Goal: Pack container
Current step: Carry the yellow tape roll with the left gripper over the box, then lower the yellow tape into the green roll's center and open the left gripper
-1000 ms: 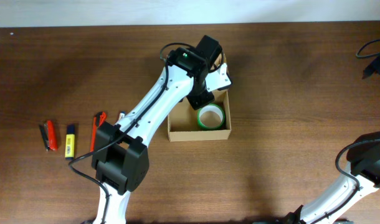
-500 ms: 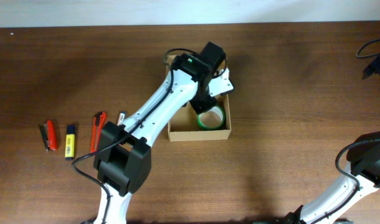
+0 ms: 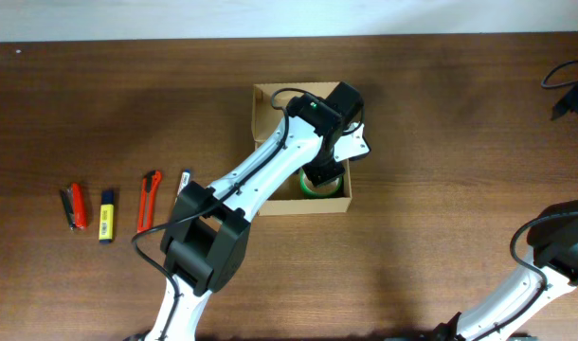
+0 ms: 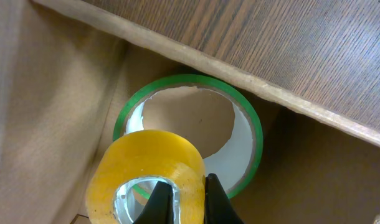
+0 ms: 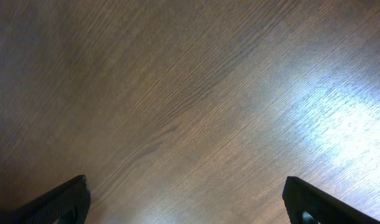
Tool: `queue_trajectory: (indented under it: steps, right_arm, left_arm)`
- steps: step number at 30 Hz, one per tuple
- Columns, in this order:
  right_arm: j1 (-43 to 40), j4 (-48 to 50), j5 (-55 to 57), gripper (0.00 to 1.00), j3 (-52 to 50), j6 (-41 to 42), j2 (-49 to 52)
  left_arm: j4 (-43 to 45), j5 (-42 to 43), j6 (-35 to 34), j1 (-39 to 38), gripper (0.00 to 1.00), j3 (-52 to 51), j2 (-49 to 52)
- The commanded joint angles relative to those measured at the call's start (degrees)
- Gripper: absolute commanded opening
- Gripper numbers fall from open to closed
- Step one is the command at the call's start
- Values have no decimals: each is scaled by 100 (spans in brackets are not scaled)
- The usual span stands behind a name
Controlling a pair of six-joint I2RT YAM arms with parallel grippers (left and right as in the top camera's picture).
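Currently the left gripper [image 4: 189,190] is pinching the wall of a yellow tape roll [image 4: 146,165] at about the height of the container's rim. Releasing now is possibly risking the roll landing tilted on the green tape roll [image 4: 255,140] below; their gap is hard to judge. The left arm [image 3: 261,180] is reaching over the container's rim, wrist angled down; the right gripper [image 5: 187,199] is idling, spread wide.
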Motion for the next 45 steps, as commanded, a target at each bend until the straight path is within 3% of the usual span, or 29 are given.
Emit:
queue_trajectory:
  steps: [1, 31, 35, 39, 40, 43, 45]
  right_arm:
    - [-7, 2, 35, 99, -17, 4, -160]
    - [-7, 2, 33, 99, -17, 4, -160]
    - [-7, 2, 33, 100, -17, 4, -160]
    - [-7, 2, 33, 99, -17, 7, -160]
    - [-7, 2, 33, 99, -17, 4, -160]
    - [-7, 2, 33, 100, -17, 4, -160]
    - [-7, 2, 33, 99, -17, 4, -160]
  left_arm:
    - [26, -15, -90, 7, 1, -105, 57]
    - [203, 280, -195, 2, 2, -243, 422]
    - [201, 280, -195, 4, 10, -240, 422]
    - [199, 258, -199, 4, 34, -229, 422]
    - [197, 258, -199, 2, 44, -229, 422]
    - [195, 251, -221, 4, 47, -219, 422]
    - [166, 243, -223, 2, 42, -179, 422]
